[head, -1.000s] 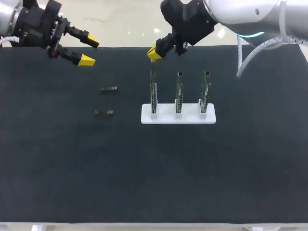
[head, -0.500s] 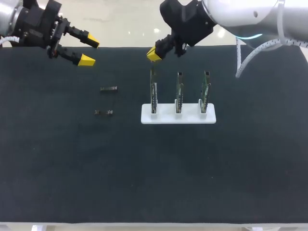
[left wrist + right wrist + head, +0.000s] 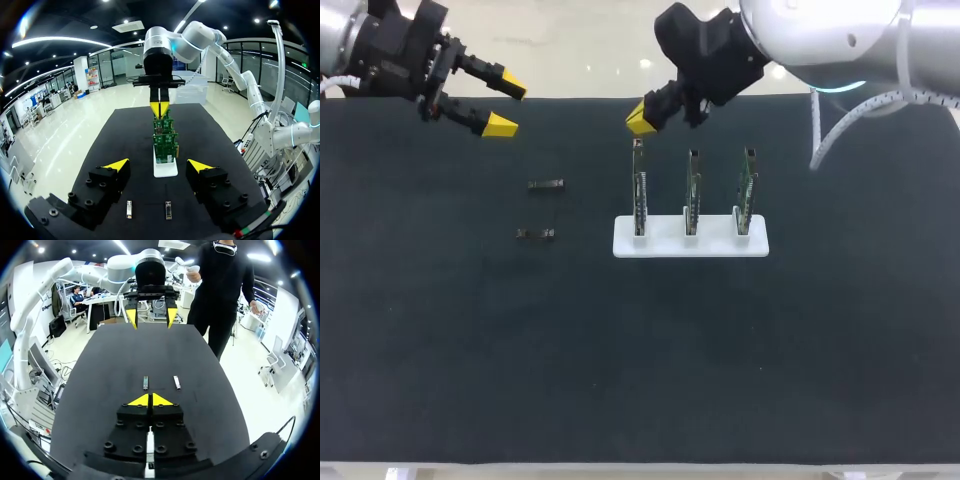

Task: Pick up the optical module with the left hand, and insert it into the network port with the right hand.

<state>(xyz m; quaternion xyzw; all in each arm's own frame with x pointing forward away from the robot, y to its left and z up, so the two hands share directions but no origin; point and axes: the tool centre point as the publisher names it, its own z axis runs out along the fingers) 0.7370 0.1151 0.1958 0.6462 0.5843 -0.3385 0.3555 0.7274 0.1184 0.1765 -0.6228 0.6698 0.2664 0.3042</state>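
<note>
Where right gripper hovers, upright boards beneath

The silver-and-black left arm comes in from the far left corner. Its black two-finger left gripper with yellow tips points toward the middle, fingers spread wide apart. The bulkier silver right arm enters from the far right and reaches past the middle. Its black wrist is angled downward, and its yellow-tipped right gripper has both tips pressed together.
</note>
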